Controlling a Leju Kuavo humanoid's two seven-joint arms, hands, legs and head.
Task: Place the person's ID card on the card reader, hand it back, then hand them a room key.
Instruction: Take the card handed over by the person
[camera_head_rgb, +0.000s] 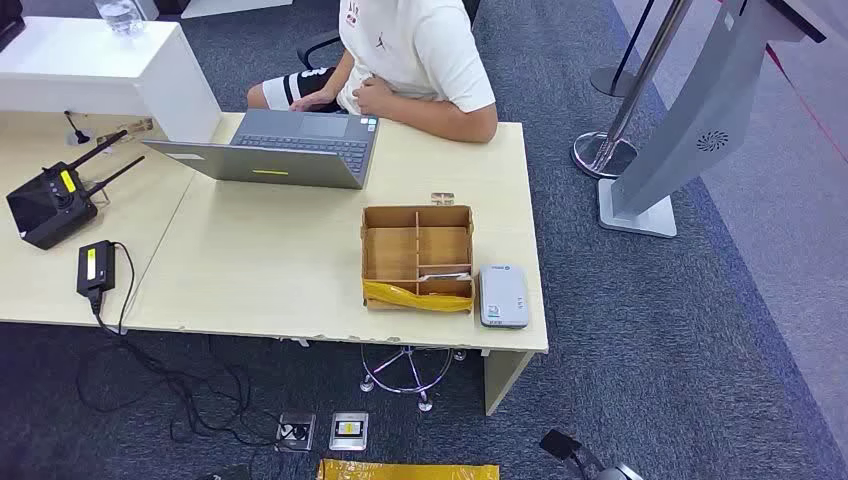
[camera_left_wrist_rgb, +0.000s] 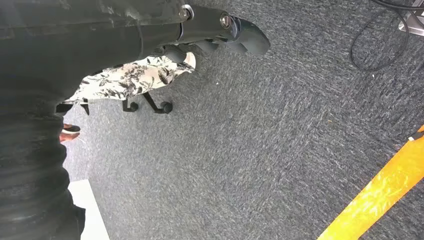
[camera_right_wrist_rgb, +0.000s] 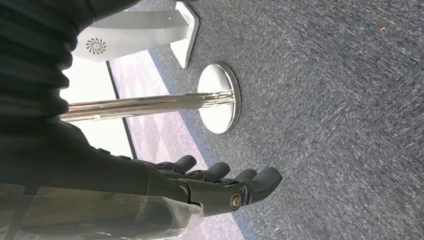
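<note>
The grey-white card reader (camera_head_rgb: 503, 295) lies near the desk's front right corner, beside a cardboard divided box (camera_head_rgb: 417, 255). A pale flat item (camera_head_rgb: 440, 270) lies in one of the box's front compartments; I cannot tell if it is a room key. A person in a white shirt (camera_head_rgb: 415, 50) sits behind the desk with a hand (camera_head_rgb: 375, 95) at their waist. My left hand (camera_left_wrist_rgb: 220, 32) hangs over the carpet, fingers stretched out and holding nothing. My right hand (camera_right_wrist_rgb: 225, 185) also hangs low above the floor, fingers extended and empty.
An open grey laptop (camera_head_rgb: 290, 150) stands in front of the person. A black remote controller and a power adapter (camera_head_rgb: 95, 268) sit at the desk's left. A chrome stanchion base (camera_head_rgb: 600, 155) and a grey kiosk stand (camera_head_rgb: 680, 150) are on the right.
</note>
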